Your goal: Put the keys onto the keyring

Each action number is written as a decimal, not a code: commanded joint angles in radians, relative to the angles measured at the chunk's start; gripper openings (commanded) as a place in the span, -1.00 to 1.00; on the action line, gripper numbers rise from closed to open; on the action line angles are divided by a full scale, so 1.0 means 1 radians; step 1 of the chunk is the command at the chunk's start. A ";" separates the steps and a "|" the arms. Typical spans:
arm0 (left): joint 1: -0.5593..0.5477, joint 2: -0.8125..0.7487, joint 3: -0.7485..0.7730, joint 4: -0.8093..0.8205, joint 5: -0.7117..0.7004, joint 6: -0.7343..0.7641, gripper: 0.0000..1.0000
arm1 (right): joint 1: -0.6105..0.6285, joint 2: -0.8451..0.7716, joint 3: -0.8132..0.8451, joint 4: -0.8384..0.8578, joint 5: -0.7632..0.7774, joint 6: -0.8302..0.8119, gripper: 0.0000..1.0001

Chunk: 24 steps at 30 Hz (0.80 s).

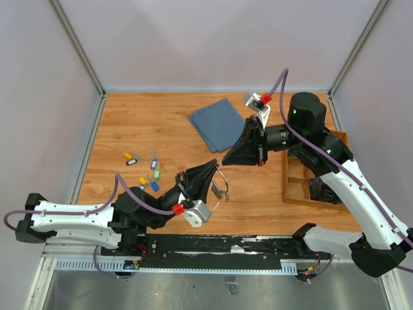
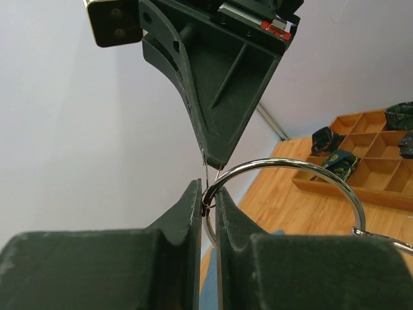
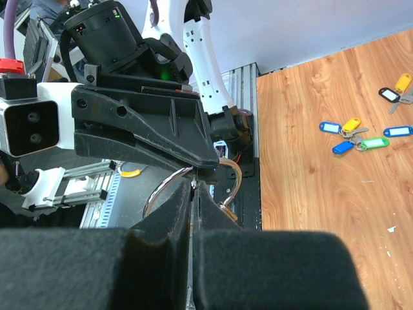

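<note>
The keyring (image 2: 287, 166), a silver wire ring, is up off the table between the two arms. My left gripper (image 2: 208, 194) is shut on its rim. A small chain bit (image 1: 219, 190) hangs below the ring. My right gripper (image 3: 194, 185) is shut, tip to tip with the left, and a thin metal sliver (image 2: 204, 165), apparently a key seen edge-on, pokes from it down to the ring. In the top view the left gripper (image 1: 216, 170) and right gripper (image 1: 224, 161) meet at the table's middle. Several tagged keys (image 1: 145, 171) lie loose at the left; they also show in the right wrist view (image 3: 359, 134).
A folded blue cloth (image 1: 218, 123) lies at the back centre. A wooden compartment tray (image 1: 303, 187) with dark objects stands at the right, under the right arm. A metal rail (image 1: 213, 248) runs along the near edge.
</note>
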 commanded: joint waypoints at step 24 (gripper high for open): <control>-0.083 0.019 0.058 -0.068 -0.028 -0.014 -0.99 | 0.020 0.007 0.101 -0.018 0.094 -0.075 -0.99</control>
